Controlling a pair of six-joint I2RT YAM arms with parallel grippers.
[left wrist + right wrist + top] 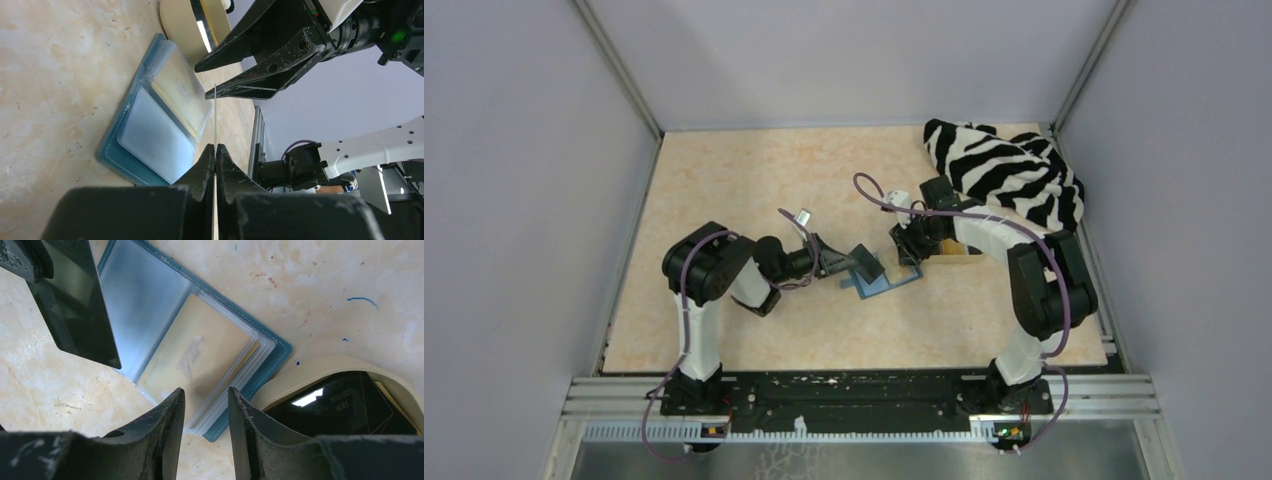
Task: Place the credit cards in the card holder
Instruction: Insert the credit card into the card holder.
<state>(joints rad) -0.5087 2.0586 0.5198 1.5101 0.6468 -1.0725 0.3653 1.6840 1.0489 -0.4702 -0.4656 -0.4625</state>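
Observation:
The teal card holder (889,283) lies open on the table, its clear sleeves fanned out (150,305). An orange-gold card (200,350) sits inside one sleeve. My left gripper (215,147) is shut on a black credit card, seen edge-on in the left wrist view (215,115) and as a dark slab (75,305) tilted over the holder's left half. My right gripper (206,392) is open, its fingers straddling the sleeves' outer edge from above with nothing pinched. Another black card (340,400) lies in the tan tray (300,375).
The tan oval tray (959,258) sits just right of the holder, mostly under my right arm. A zebra-striped cloth (1004,170) is heaped in the far right corner. Grey walls enclose the table on three sides.

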